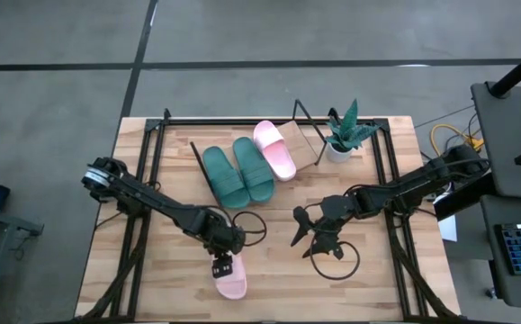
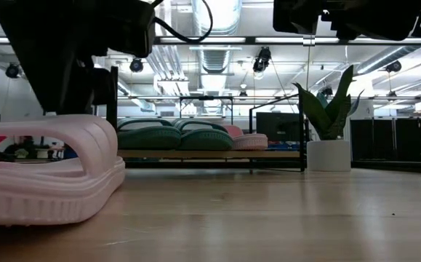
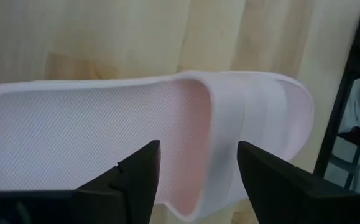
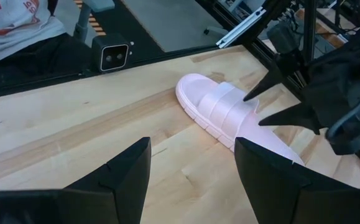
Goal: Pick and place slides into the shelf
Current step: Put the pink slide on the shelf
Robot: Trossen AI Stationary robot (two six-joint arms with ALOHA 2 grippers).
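Hovering over the last pink slide (image 1: 231,281) at about six o'clock on the table (image 1: 377,288), the left gripper (image 1: 223,266) has its fingers partly open, empty, astride the footbed. Three slides already sit on the shelf (image 1: 307,144) at twelve. Next, it likely needs to descend and pinch. The right gripper (image 1: 309,236) waits open at centre.

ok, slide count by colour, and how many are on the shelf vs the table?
Dark green slides: 2, both on the shelf
Pink slides: 2, one on the shelf, one on the table under the left gripper
Total: 4 slides, 3 shelved
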